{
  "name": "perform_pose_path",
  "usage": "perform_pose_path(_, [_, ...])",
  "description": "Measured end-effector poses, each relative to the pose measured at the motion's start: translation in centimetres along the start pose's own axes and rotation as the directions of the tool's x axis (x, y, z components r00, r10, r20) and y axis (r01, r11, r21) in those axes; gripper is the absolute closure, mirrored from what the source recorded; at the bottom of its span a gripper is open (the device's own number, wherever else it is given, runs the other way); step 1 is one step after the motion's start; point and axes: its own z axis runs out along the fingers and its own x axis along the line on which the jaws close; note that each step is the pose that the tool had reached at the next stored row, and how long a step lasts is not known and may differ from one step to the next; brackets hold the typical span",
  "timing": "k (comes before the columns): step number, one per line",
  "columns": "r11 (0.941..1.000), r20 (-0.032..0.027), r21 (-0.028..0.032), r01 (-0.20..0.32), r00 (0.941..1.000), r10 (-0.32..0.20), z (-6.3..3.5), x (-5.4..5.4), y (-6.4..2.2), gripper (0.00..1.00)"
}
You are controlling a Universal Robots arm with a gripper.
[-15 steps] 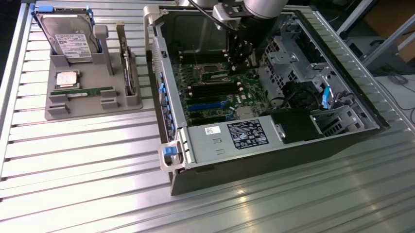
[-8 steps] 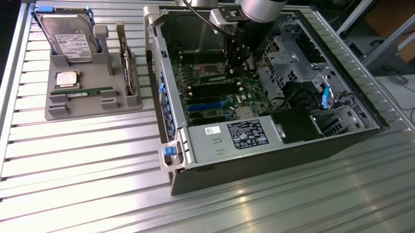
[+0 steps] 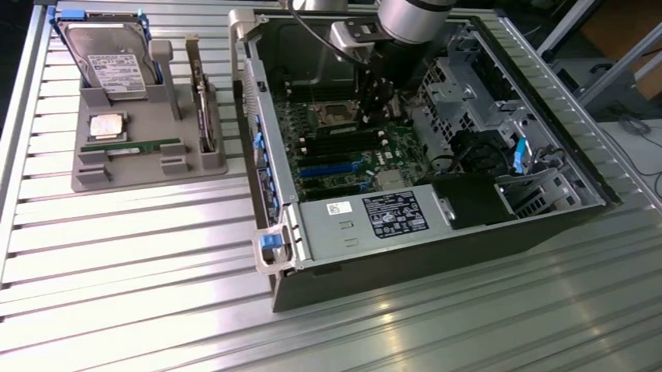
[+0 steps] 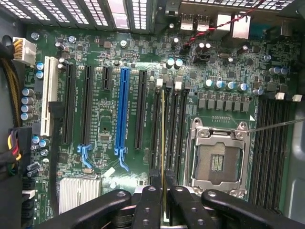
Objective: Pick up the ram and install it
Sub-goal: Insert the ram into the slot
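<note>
Ram (image 4: 163, 143): one stick, pinched by its end between the two fingers of the tool (image 4: 163, 180). Seen edge-on in the wrist view as a long, thin, yellowish-green line. Runs along the bank of black memory slots (image 4: 177, 129), just beside the empty CPU socket (image 4: 217, 160). Seated or merely above a slot: cannot be told.

Counted in the exterior view:
- One arm, its tool (image 3: 374, 99) lowered into one open computer case (image 3: 414, 260).
- One motherboard (image 3: 352, 159), green, lying flat in the case.
- One power supply (image 3: 383, 217), silver with a black label, at the near end of the case.
- One grey tray (image 3: 155, 177), at the exterior view's left and well apart from the case.
- On the tray: one hard drive (image 3: 112, 54), one square silver chip (image 3: 108, 125), one card (image 3: 204, 108) standing on edge, and one second green stick (image 3: 132, 145) lying in its holder.

Counted in the wrist view: one blue expansion slot (image 4: 123, 114), one white slot (image 4: 46, 102).

Table (image 3: 135, 263): ribbed, silvery aluminium profile, glossy with reflected light. Metal frame members and cables beyond it at the exterior view's right.
</note>
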Motion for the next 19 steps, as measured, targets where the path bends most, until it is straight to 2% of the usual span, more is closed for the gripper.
perform_pose_path(19, [1.0000, 0.0001, 0.0000, 0.000, 1.0000, 0.000, 2.14, 0.4, 0.26, 0.86])
